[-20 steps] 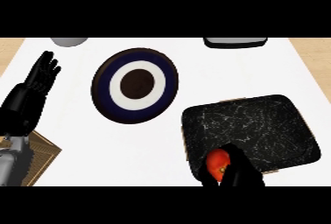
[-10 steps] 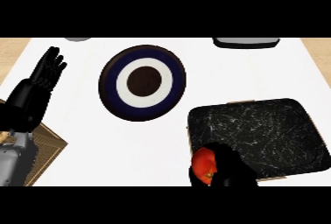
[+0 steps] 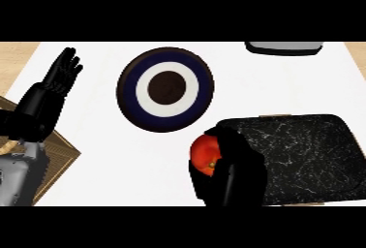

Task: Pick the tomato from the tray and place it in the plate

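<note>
The red tomato (image 3: 205, 153) sits in my right hand (image 3: 232, 169), whose black fingers curl round it at the left edge of the black marbled tray (image 3: 307, 150). Most of the tomato's right side is hidden by the fingers. The round plate (image 3: 166, 88), dark blue with a white ring and a dark centre, lies up and to the left of the tomato, a short gap away. My left hand (image 3: 52, 92) rests open at the far left, fingers pointing up.
A wooden board or box corner (image 3: 53, 155) lies at the lower left beneath my left forearm. A grey object (image 3: 284, 47) sits at the counter's far edge, upper right. The white counter runs between plate and tray.
My right hand has carried the tomato up and to the left, from the tray's lower left corner toward the plate. The view has shifted a little. The left hand stays put.
</note>
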